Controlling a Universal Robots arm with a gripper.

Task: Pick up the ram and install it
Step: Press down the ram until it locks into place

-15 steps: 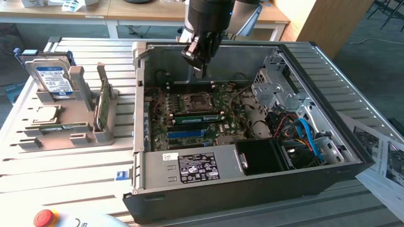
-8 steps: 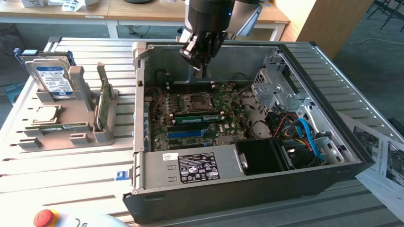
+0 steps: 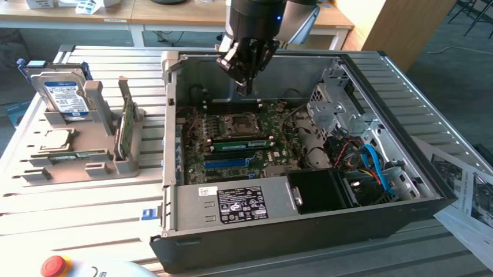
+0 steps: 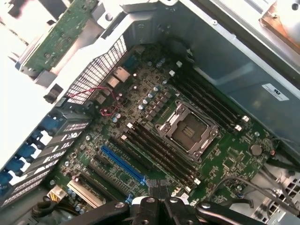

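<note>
— Holder (image 3: 100,156) at the exterior view's left: what do we find in it?
— We see the ram (image 3: 124,130) upright, hard drive (image 3: 63,98) behind.
— Rightward?
— Open case (image 3: 308,225), motherboard (image 3: 239,144) inside; our gripper (image 3: 245,81) above, closed, empty.

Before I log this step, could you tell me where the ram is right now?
In the exterior view the ram stands on edge in the grey holder on that view's left, outside the computer case, beside the hard drive.
</note>
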